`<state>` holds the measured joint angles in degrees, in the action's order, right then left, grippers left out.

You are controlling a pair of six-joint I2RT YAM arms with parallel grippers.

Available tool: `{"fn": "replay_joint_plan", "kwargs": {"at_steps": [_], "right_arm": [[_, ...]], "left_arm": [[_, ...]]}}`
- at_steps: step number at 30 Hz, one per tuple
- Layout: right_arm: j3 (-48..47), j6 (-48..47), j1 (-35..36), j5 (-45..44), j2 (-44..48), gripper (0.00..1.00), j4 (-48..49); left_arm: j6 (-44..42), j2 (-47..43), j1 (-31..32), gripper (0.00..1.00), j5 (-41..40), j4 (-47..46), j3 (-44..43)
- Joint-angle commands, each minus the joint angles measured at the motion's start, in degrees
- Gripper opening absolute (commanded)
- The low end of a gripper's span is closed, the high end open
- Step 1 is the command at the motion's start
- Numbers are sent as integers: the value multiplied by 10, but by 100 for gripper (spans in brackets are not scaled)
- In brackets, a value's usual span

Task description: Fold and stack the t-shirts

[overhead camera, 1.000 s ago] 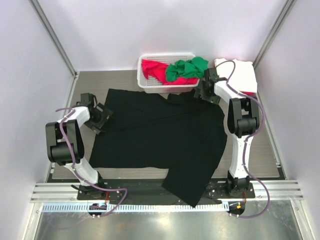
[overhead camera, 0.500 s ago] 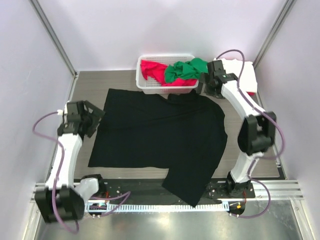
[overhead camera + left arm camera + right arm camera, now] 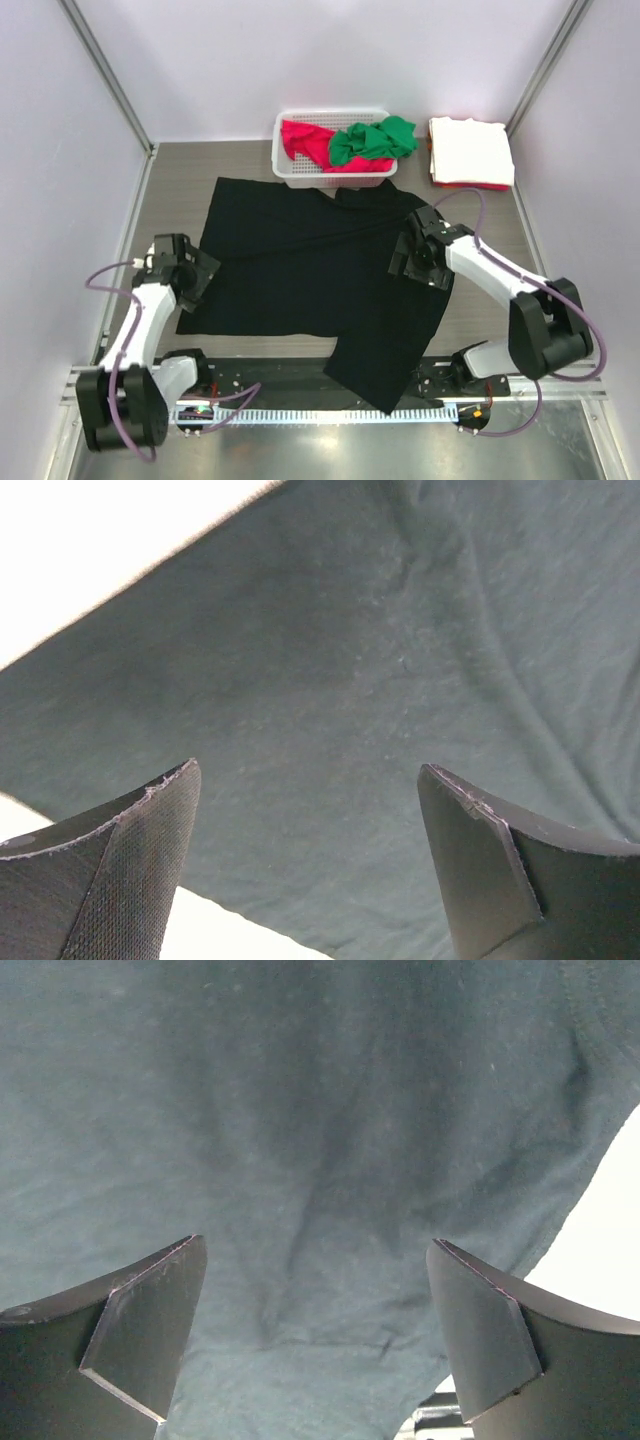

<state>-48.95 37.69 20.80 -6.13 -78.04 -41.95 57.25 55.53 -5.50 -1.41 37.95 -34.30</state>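
Top view: black t-shirt (image 3: 320,260) lies spread flat mid-frame on the counter (image 3: 180,180), one corner hanging over the bottom edge. Left pincer (image 3: 200,275) sits at the shirt's lower-left edge, right pincer (image 3: 410,258) over its right side. Basket (image 3: 300,176) at top centre holds the red t-shirt (image 3: 300,140) and green t-shirt (image 3: 372,138). Folded white t-shirt (image 3: 470,148) at upper right.

Left wrist: left pincer (image 3: 310,780) gapes wide, nothing between, black t-shirt (image 3: 350,660) below.

Right wrist: right pincer (image 3: 315,1250) also spread wide and empty above black t-shirt (image 3: 300,1110).

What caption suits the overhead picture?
Open left claw and open right claw over a spread black cloth t-shirt near a white plastic basket.
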Motion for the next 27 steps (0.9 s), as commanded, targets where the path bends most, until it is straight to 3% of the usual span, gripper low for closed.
{"fn": "replay_joint_plan", "kwargs": {"at_steps": [1,10,18,22,26,27], "right_arm": [[-16,14,-8,-8,-52,98,40],[-121,-44,-64,-96,-235,98,30],[-301,-104,-103,-136,-379,98,3],[-352,-123,-104,-147,-365,98,-37],[-327,-118,-103,-154,-283,98,-62],[-312,-110,-103,-152,-256,98,-64]], "left_arm": [[-46,70,29,91,34,-77,-45],[-93,327,51,92,83,-136,-119],[-76,457,50,91,109,-173,-195],[-85,464,50,90,125,-138,-255],[-94,366,50,92,93,-86,-225],[-96,307,50,92,77,-74,-213]]}}
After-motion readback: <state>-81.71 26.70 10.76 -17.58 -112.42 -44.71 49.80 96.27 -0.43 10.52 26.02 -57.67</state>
